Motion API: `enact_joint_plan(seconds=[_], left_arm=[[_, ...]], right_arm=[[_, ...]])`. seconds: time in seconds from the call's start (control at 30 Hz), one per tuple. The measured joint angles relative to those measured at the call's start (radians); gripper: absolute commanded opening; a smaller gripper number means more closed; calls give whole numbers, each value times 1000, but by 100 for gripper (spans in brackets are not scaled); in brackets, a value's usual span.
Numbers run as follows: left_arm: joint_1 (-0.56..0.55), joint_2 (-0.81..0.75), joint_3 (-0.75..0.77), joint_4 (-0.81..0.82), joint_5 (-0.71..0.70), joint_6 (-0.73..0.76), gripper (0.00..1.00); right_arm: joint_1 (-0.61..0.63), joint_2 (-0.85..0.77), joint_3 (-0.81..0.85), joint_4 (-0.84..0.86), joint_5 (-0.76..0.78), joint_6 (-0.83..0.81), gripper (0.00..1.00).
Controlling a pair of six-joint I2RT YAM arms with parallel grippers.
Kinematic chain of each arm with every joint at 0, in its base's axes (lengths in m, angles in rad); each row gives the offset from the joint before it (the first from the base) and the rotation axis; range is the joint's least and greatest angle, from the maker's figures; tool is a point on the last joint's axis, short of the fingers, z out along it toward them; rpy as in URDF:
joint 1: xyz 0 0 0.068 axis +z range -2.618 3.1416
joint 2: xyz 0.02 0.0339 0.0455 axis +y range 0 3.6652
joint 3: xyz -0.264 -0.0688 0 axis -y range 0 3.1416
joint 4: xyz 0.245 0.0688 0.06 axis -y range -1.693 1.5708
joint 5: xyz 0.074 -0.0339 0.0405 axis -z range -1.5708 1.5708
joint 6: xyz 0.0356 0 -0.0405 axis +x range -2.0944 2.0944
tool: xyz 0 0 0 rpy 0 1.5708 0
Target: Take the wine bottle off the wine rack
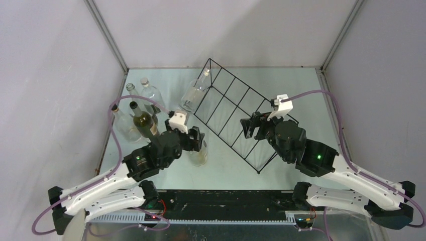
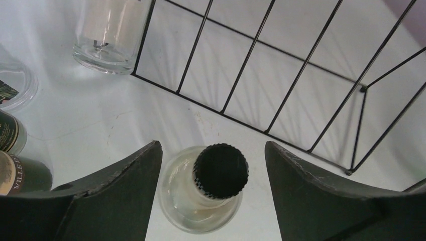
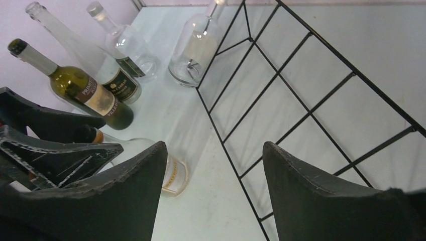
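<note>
The wine rack [image 1: 233,113] is a long black wire frame lying diagonally across the table, and its compartments look empty. It also shows in the left wrist view [image 2: 271,75] and the right wrist view [image 3: 301,90]. A clear wine bottle with a black cap [image 1: 199,153] stands on the table just left of the rack's near part. My left gripper [image 1: 197,142] is open above it, its jaws either side of the cap [image 2: 221,170] without touching. My right gripper [image 1: 253,126] is open and empty over the middle of the rack.
A clear bottle [image 1: 193,93] stands against the rack's far left end [image 2: 108,35]. Several more bottles, green [image 1: 144,120] and clear [image 1: 150,93], stand grouped at the left [image 3: 93,98]. Grey walls close in the table on three sides.
</note>
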Motion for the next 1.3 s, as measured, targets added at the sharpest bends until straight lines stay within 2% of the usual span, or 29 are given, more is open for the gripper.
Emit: enact_joint_plan(seconds=[0.27,0.43,0.57,0.93,1.13,1.3], left_arm=[[-34,79,0,6,-60,8,62],[-37,79,0,20,-100,14,47],[-40,85,0,33,-114,17,43],[-41,86,0,31,-156,68,2],[3,84,0,31,-149,85,0],[137,81,3,37,-83,124,0]], right_arm=[[0,-51,-48,-32,5,37,72],[-2,-80,-82,-46,6,51,72],[-7,-100,-105,-60,5,58,72],[-28,-145,-153,-73,-3,85,72],[-31,-157,-178,-71,-16,109,72],[-31,-158,-190,-72,-23,122,72]])
